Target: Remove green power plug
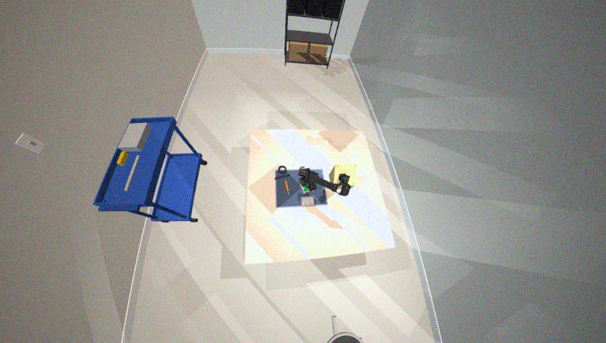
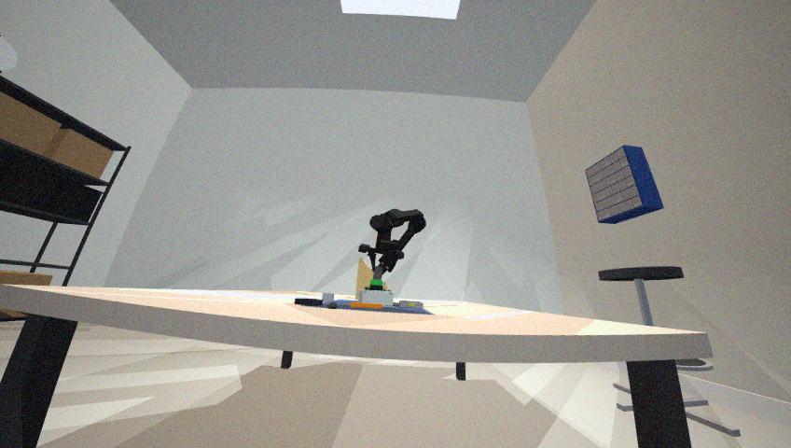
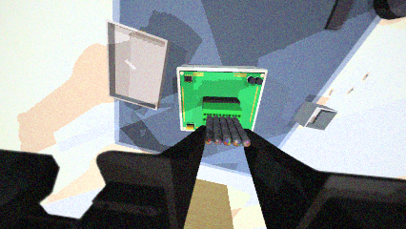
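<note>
The green power plug (image 2: 376,283) (image 3: 222,112) is at its socket (image 3: 221,100) on the circuit board (image 3: 195,88), not in the tray. I can't tell how deep it sits. The fingers (image 2: 372,260) are partly open, one on each side of the plug, and have hold of it. Its dark wires (image 3: 227,131) stick up between them. The grey tray (image 1: 302,201) (image 2: 396,303) (image 3: 162,72) is near the board, on the blue mat (image 1: 282,199) (image 2: 360,309) (image 3: 281,62), well in from the edges of the tabletop (image 1: 271,246) (image 2: 388,338) (image 3: 43,38). The wrist picture looks into the tray. The top one shows an orange stick (image 1: 286,187) (image 2: 366,305) and a blue cart (image 1: 159,165); the side one shows the stick but no cart.
</note>
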Robot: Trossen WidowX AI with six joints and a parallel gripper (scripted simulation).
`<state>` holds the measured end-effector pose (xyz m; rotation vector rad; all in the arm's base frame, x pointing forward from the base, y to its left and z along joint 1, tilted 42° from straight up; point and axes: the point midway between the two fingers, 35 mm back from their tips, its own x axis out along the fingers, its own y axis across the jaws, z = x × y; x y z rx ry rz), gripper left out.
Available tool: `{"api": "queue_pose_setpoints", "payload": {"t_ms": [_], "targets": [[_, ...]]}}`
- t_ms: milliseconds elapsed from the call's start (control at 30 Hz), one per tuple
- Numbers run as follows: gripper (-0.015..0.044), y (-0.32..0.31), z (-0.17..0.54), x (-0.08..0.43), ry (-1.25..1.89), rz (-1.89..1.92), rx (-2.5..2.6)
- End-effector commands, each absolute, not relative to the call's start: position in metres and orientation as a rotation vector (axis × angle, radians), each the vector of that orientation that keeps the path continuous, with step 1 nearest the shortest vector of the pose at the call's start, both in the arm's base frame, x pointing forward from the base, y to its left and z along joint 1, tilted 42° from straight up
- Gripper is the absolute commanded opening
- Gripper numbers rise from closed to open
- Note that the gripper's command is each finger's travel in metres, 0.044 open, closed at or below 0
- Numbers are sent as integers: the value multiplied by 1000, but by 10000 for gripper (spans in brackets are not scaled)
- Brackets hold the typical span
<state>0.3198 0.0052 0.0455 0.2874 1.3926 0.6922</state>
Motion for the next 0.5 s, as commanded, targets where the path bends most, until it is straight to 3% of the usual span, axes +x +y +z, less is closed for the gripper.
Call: {"api": "queue_pose_setpoints", "payload": {"t_ms": [0, 467], "targets": [[0, -6, 55, 319, 1372, 701, 315], [0, -12, 54, 321, 1368, 754, 359]]}}
